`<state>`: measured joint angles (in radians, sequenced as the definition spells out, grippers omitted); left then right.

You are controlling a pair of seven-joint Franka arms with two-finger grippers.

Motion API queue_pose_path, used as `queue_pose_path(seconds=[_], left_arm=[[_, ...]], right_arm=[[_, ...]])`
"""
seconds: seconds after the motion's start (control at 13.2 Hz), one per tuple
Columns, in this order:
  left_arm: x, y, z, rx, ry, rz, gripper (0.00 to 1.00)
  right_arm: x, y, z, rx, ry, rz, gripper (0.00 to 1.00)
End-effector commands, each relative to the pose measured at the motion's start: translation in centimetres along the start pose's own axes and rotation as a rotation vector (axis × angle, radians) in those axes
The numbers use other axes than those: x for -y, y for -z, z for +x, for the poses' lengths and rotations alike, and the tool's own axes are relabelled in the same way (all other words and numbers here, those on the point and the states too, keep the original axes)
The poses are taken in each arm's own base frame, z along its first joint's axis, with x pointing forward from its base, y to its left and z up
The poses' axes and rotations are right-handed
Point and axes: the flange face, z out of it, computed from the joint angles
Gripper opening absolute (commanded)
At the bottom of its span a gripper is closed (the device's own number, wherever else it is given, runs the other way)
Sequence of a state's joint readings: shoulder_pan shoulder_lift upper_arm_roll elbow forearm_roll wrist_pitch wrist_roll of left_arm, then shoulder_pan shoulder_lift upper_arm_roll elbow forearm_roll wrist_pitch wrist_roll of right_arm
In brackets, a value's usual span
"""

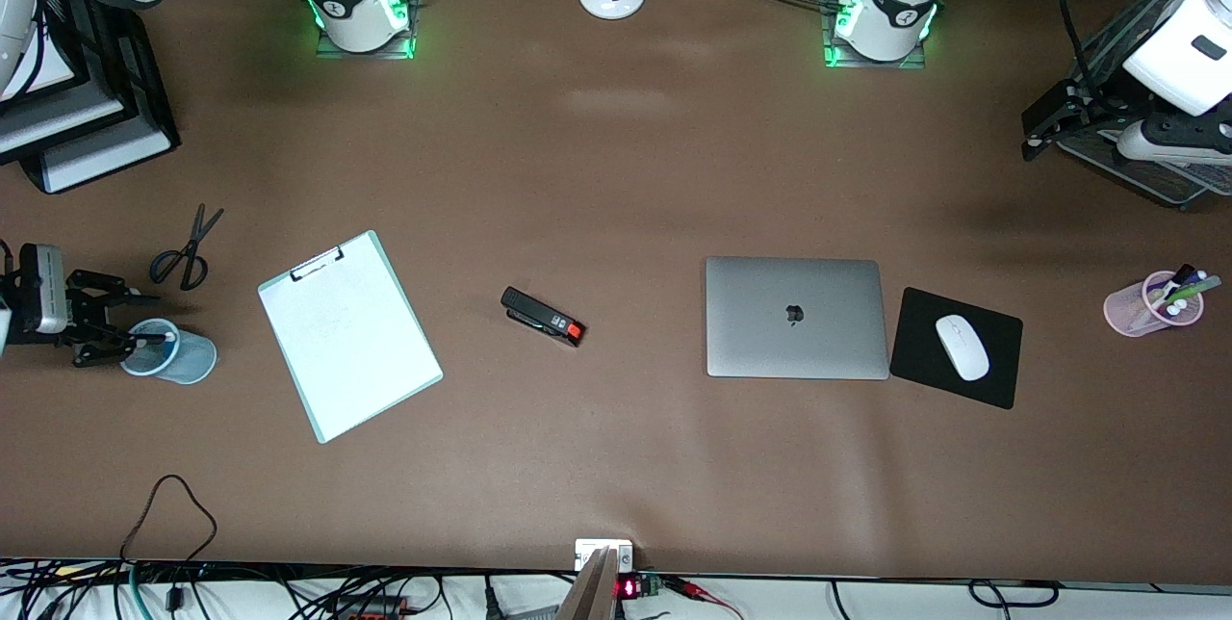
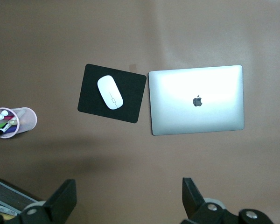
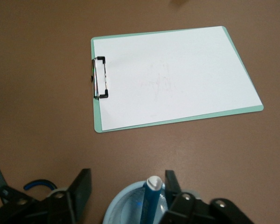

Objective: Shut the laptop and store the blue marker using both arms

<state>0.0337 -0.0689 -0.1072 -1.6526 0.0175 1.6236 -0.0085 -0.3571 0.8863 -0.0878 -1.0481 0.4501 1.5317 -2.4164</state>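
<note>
Laptop (image 1: 795,317) is shut flat, and the right gripper (image 3: 126,189) hangs spread over the blue cup (image 1: 171,351) so the blue marker (image 3: 151,200) stands free inside, while the left gripper (image 2: 129,198) waits spread wide above the table.

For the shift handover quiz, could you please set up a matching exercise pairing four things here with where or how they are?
Things:
1. laptop
2. blue marker
3. white mouse
4. right claw

Places or states:
A. on the black mouse pad
B. standing in the blue cup
C. lid shut, flat
D. open, at the blue cup's rim

Pairs: 1-C, 2-B, 3-A, 4-D
</note>
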Motion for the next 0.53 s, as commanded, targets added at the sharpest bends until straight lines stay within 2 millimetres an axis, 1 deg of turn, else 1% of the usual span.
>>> queue_pose_path(seconds=[0.0,0.23,0.3,0.46], left_arm=[[0.2,0.3,0.1,0.005,-0.021,-0.001,1.00],[0.3,0.3,0.1,0.005,-0.019,-0.001,1.00],[0.3,0.3,0.1,0.005,-0.019,-0.001,1.00],[0.2,0.4,0.1,0.002,-0.021,-0.001,1.00]], right_arm=[[-0.1,4.0,2.9,-0.002,-0.119,-0.036,1.00],[-0.2,8.5,7.0,0.046,-0.242,-0.074,1.00],[-0.1,9.6,8.7,0.056,-0.296,-0.080,1.00],[-0.4,10.9,12.7,0.092,-0.384,-0.072,1.00]])
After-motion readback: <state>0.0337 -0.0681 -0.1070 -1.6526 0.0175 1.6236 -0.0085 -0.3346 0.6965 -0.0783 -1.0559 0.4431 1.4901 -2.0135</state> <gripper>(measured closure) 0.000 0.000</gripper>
